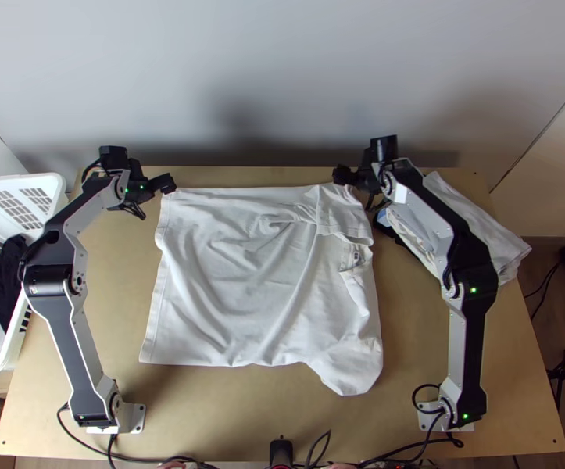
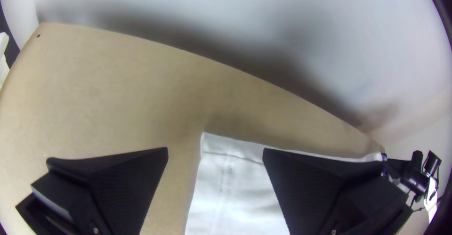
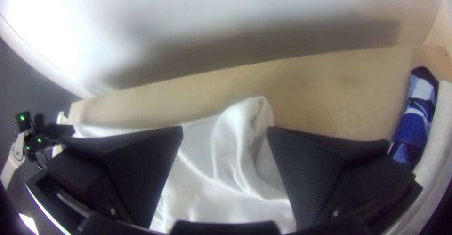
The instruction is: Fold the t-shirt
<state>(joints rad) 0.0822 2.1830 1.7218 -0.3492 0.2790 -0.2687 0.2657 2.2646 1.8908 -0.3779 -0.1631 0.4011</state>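
The white t-shirt (image 1: 243, 273) lies spread on the table with wrinkles, its right side uneven and partly folded over at the far right corner. My left gripper (image 1: 170, 184) is at the shirt's far left corner; in the left wrist view my left gripper (image 2: 215, 152) stands open around the hemmed corner (image 2: 226, 169). At the far right corner is my right gripper (image 1: 341, 177). In the right wrist view my right gripper (image 3: 226, 130) is open, with a bunched fold of the shirt (image 3: 240, 150) between its fingers.
Folded white cloths (image 1: 489, 234) with a blue patterned piece (image 3: 416, 122) lie on the table's right side, partly under the right arm. A white basket (image 1: 16, 181) with dark cloth stands at the left. The wall rises behind the table's far edge.
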